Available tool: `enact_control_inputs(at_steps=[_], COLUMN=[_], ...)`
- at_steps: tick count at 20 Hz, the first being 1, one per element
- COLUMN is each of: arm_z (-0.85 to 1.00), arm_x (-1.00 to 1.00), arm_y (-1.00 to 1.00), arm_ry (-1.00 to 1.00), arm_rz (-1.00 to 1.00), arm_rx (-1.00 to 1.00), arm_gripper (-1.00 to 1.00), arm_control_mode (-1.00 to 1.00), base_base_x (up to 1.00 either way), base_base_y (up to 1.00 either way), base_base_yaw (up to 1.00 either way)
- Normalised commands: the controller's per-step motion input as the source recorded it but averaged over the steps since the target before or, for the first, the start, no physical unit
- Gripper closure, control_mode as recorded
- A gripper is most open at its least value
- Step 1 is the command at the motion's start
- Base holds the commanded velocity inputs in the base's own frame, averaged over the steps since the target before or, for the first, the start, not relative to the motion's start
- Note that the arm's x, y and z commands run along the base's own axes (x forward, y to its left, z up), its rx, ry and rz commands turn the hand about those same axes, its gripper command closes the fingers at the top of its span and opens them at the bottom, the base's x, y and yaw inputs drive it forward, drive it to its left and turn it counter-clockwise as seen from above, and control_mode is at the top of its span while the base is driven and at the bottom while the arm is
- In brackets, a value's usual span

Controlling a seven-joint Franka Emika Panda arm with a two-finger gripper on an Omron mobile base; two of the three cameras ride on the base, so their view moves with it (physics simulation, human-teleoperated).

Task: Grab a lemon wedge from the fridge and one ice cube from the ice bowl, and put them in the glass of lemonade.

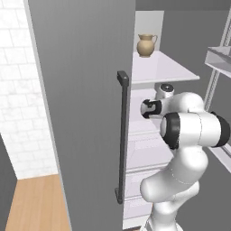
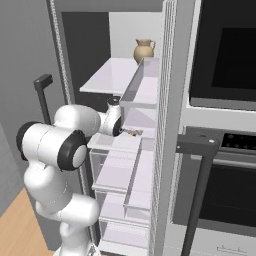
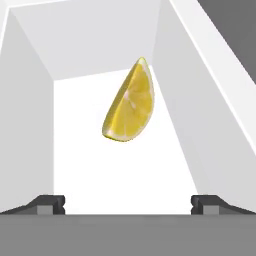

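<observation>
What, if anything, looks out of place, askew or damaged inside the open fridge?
Nothing stands out. The lemon wedge lies whole on a white shelf of the fridge, ahead of the open gripper. The clay jug stands upright on the upper shelf. No spill or damage shows.

White fridge shelf [image 3: 125,190] – lemon wedge [image 3: 130,102] lying on it, upper shelf [image 1: 158,67] (higher up) – tan jug [image 1: 146,45]

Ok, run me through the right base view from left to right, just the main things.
Fridge door handle → robot arm → lemon wedge on a fridge shelf → clay jug on the upper shelf → dark bar handle → black wall oven.
</observation>
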Motion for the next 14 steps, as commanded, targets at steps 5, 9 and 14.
enact_control_inputs(at_steps=[5,9,14], arm_z=[0.00,-0.20,-0.34], arm_x=[0.43,0.22,0.04], arm_y=[0.00,0.00,-0.01], arm_ry=[0.00,0.04,0.03], arm_rz=[0.00,0.00,0.00], arm_rx=[0.00,0.00,0.00], arm_gripper=[-1.00,-1.00,-1.00], arm_control_mode=[-1.00,-1.00,-1.00], base_base_x=[0.00,0.00,0.00], base_base_y=[0.00,0.00,0.00], base_base_yaw=[0.00,0.00,0.00])
